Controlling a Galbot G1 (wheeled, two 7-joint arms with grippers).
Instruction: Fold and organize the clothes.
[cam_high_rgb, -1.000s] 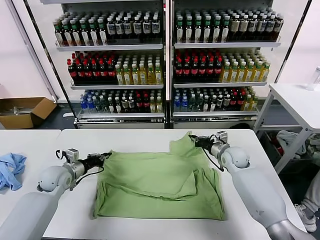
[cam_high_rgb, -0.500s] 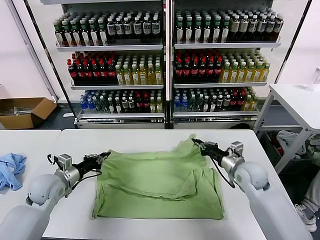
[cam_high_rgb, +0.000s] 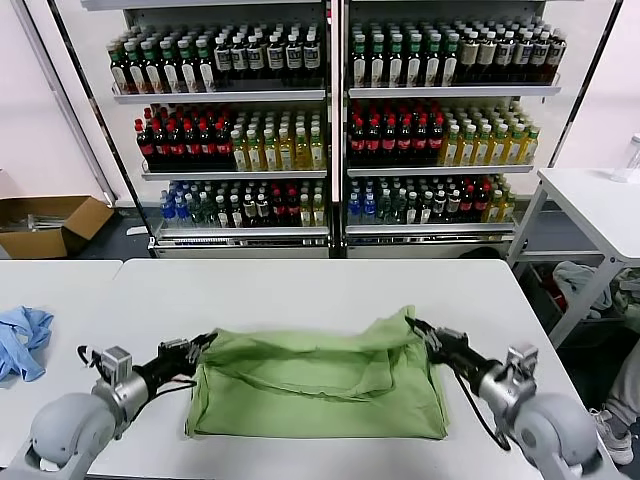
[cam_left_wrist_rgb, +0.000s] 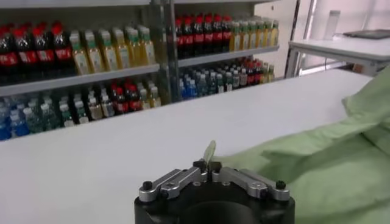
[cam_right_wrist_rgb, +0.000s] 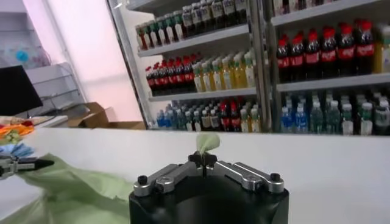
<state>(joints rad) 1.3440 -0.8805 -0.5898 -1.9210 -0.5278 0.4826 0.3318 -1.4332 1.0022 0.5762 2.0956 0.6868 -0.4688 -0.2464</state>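
- Light green polo shirt (cam_high_rgb: 320, 385) spread flat near the front edge of the white table (cam_high_rgb: 300, 285), roughly midway between the left and right edges, front hem running parallel to that edge.
- Far half of the fabric lifted off the table and drawn toward the front, sagging in a shallow curve between two raised corners (folds and a doubled layer visible on the right half).
- Left gripper (cam_high_rgb: 203, 341) toward the front left corner, at the shirt's lifted left corner; fingers pinched together on a small tab of green cloth, seen poking up between the tips in the left wrist view (cam_left_wrist_rgb: 209, 165).
- Right gripper (cam_high_rgb: 418, 326) toward the front right corner, at the shirt's raised right corner, which stands up as a small peak; fingers closed on a puff of green cloth in the right wrist view (cam_right_wrist_rgb: 204, 159).
- Both arms low at the front edge, wrists angled inward toward the garment.
- Blue cloth (cam_high_rgb: 20, 340) bunched at the left edge of the neighbouring table, well apart from the shirt.
- Bare tabletop across the far half.
- Beyond the far edge, shelves of bottles (cam_high_rgb: 330, 120) in rows (dark, red, yellow, clear), and a cardboard box (cam_high_rgb: 50, 222) on the floor to the left.
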